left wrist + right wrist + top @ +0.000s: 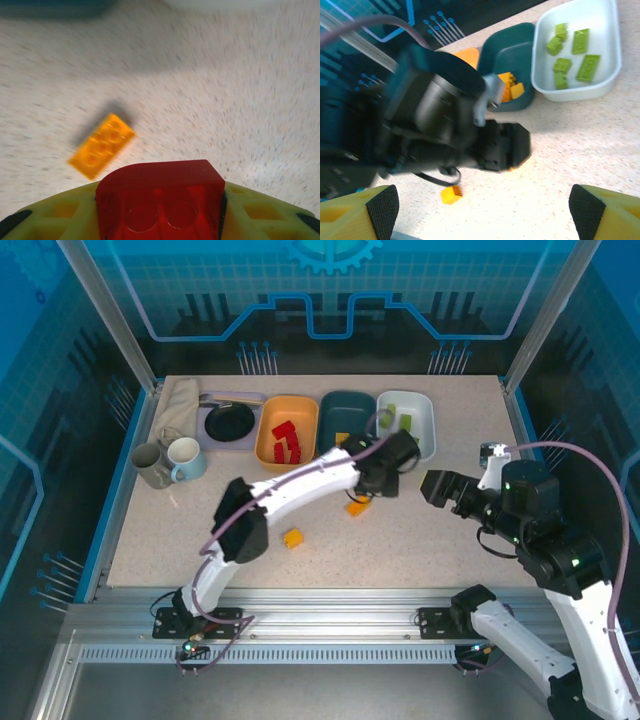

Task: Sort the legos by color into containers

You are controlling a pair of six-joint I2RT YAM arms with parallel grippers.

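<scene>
A red brick (160, 187) is clamped in the left gripper (161, 220) above the table (450, 550), near a loose orange brick (102, 145); the right gripper (485, 215) is spread wide, empty. Released early, it could be dropped into the teal tub (347, 396), not the orange tub (262, 440)

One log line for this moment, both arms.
left fingers: shut on red lego | right fingers: open, empty | orange lego: loose on table
</scene>
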